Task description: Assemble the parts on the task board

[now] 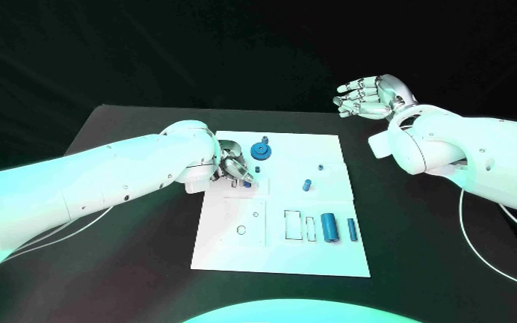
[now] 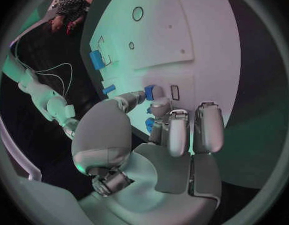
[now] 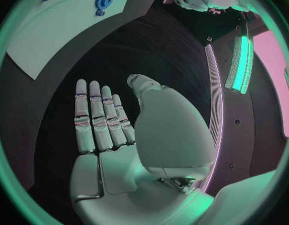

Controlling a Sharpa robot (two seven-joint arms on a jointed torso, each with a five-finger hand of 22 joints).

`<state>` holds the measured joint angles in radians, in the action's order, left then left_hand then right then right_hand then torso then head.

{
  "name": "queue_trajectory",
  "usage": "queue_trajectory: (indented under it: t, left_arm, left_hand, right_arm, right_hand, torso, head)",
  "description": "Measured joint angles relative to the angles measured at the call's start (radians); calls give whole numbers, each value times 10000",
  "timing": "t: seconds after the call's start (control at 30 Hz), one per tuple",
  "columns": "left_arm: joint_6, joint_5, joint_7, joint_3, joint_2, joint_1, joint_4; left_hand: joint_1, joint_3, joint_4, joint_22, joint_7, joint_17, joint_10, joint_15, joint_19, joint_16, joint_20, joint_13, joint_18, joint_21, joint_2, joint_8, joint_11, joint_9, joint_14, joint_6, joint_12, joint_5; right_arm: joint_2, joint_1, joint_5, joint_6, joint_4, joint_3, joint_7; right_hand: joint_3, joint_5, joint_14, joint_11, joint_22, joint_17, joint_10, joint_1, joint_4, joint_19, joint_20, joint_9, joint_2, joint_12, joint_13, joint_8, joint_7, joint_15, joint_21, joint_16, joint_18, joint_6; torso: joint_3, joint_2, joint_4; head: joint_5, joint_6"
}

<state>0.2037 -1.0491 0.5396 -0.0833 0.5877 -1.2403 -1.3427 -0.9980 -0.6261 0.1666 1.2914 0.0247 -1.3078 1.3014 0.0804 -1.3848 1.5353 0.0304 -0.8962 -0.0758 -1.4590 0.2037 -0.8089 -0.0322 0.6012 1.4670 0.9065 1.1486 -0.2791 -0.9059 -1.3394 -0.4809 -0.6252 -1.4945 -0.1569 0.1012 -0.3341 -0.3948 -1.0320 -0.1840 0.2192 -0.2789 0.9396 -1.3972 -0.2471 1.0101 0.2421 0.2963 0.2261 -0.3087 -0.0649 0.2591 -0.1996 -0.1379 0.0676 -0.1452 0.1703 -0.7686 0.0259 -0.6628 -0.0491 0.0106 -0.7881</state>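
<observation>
The white task board (image 1: 282, 252) lies in the middle of the table. My left hand (image 1: 229, 164) is low over its left edge and pinches a small blue part (image 1: 246, 183) between thumb and fingers; the left wrist view shows this part (image 2: 149, 92) at the thumb tip, right above the board (image 2: 182, 35). A blue gear (image 1: 261, 149) stands at the board's far side. A short blue piece (image 1: 307, 185) lies near the middle, and a blue cylinder (image 1: 331, 228) with a thinner one (image 1: 351, 226) lies at the right. My right hand (image 1: 367, 96) hangs raised beyond the board's far right corner, fingers straight and holding nothing (image 3: 113, 120).
Outlined slots (image 1: 293, 225) and a round hole (image 1: 243, 229) mark the board's near half. A tiny blue peg (image 1: 319, 166) stands right of the gear. Black table (image 1: 129, 263) surrounds the board. A cable (image 1: 480, 252) runs along the table's right side.
</observation>
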Motion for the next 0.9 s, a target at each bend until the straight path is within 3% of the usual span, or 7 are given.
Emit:
queue_trajectory:
  t: [0.1, 0.27, 0.63, 0.8, 0.9]
  left_arm:
    - [8, -6, 5, -7, 11, 9, 6]
    - [15, -29, 13, -8, 27, 15, 33]
    - [10, -100, 19, 104, 92, 20, 22]
    - [1, -59, 21, 266, 166, 11, -24]
    - [-9, 61, 21, 430, 226, 5, -52]
  left_hand:
    - [117, 406, 260, 8, 54, -3, 0, 0, 0, 0, 0, -27, 0, 0, 60, 4, 0, 0, 0, 57, 0, 61]
    - [197, 1225, 810, 47, 67, -3, -1, 0, -36, 0, -37, -26, -1, 0, 93, 4, 1, 46, 0, 77, 0, 190]
    - [142, 1751, 1230, 53, 68, -2, -1, -1, -36, 0, -36, -37, 0, 0, 38, 3, 1, 57, 0, 76, 1, 465]
    - [142, 1834, 1232, 53, 68, -1, -2, -1, -35, 0, -36, -35, -1, 0, 38, 4, 1, 57, -1, 75, 3, 523]
    - [142, 1903, 1244, -2, 69, -1, -2, -1, -35, 0, -36, 43, 0, 36, 38, 4, 2, 56, -1, 74, -71, 523]
  right_arm:
    - [-4, 0, 0, 0, 0, -1, 0]
    - [-6, 0, -1, 1, 2, -1, 0]
    - [-10, 4, -1, 3, 11, -5, 0]
    - [-10, 5, -1, 3, 16, -5, 0]
    - [-9, 10, -1, 4, 19, -6, 0]
  right_hand:
    - [0, 0, 106, -26, -139, 106, -26, 54, 0, -126, 81, -24, -54, 80, 0, 0, 0, -106, 0, 138, 0, 0]
    - [0, 0, 213, -36, -322, 240, -37, 65, 0, -266, 119, -51, -65, 194, 13, 0, 33, -102, 0, 289, 0, -33]
    - [0, 0, 248, -72, -387, 277, -72, 63, 0, -336, 119, -73, -63, 235, 12, 0, 33, -138, 0, 344, -1, -33]
    - [0, 0, 248, -72, -387, 276, -72, 63, 0, -336, 118, -73, -63, 235, 12, 0, 33, -138, 0, 344, -1, -33]
    - [0, 0, 248, -72, -387, 276, -72, 63, 0, -336, 119, -73, -63, 234, 12, 0, 33, -138, 0, 344, -1, -33]
  torso:
    - [0, 5, 0]
    - [9, 6, 0]
    - [6, 0, 6]
    - [0, 0, 6]
    - [3, 1, 6]
  head:
    - [0, 3]
    - [-7, 8]
    - [-14, 44]
    - [-14, 90]
    - [-11, 122]
